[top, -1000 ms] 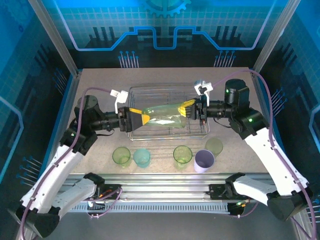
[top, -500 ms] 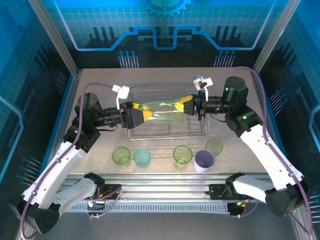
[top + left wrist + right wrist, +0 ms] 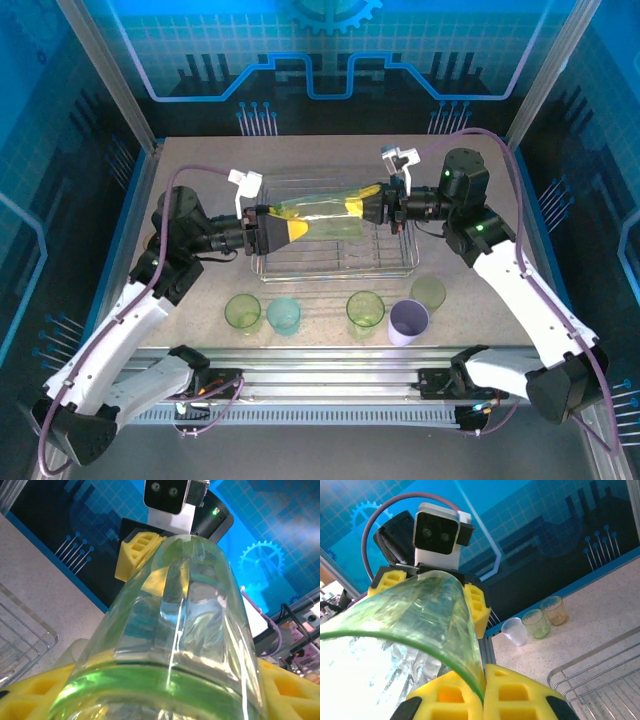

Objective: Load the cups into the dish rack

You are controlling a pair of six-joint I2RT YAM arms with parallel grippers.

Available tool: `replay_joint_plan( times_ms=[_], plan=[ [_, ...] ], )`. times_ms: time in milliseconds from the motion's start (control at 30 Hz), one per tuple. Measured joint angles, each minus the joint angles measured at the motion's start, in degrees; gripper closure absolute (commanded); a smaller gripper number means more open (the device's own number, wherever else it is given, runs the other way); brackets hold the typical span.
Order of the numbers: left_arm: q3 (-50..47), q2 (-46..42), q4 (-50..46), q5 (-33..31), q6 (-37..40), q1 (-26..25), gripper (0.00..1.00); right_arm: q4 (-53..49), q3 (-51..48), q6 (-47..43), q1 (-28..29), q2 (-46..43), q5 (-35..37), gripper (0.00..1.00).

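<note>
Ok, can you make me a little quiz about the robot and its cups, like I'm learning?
1. How many cups stand on the table in front of the dish rack?
2. True or false: the stack of green cups lies flat on the table.
3. Where does the right gripper pinch the stack? A) at its rim B) around its middle C) nowhere, it is far away

Key: 1) five. 2) false, it is up in the air over the dish rack. 3) A.
</note>
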Motion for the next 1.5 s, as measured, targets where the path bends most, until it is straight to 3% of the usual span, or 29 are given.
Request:
replay_joint_plan(
  times_ms=[100, 200, 300, 500, 733, 933, 1233, 1500],
  plan=[
    [-0.2, 0.0, -0.8, -2.1, 0.2, -0.3, 0.67, -2.0, 0.1, -0.7, 0.1, 0.6, 1.1, 0.54],
    [0.0, -0.4, -4.8, -6.9, 1.4, -0.6, 0.77, -7.1, 0.8, -3.5, 0.1, 0.8, 5.4, 0.47],
    [2.5, -0.3, -14.4, -14.4, 3.9, -0.6, 0.85, -13.8, 2.2, -6.7, 0.0, 0.5, 14.8, 0.44],
    [13.7, 3.3, -35.3, -33.0, 8.5, -0.7, 0.94, -25.1, 1.9, -8.5, -4.9, -2.0, 33.6, 0.43],
    [31.6, 16.7, -56.8, -47.6, 12.8, -0.7, 0.96, -34.5, -0.8, -7.6, -12.9, -5.0, 46.1, 0.45],
    [42.2, 29.1, -67.7, -54.1, 17.3, -0.7, 1.0, -42.5, -0.5, -8.7, -14.9, -1.2, 53.3, 0.48],
    [55.1, 45.8, -78.1, -61.2, 22.3, -0.7, 1.0, -46.2, -0.8, -10.7, -15.0, 6.8, 54.8, 0.54],
    [57.1, 52.8, -80.3, -62.5, 24.2, -0.4, 1.0, -45.8, -1.0, -12.2, -12.0, 11.1, 55.9, 0.58]
  ],
)
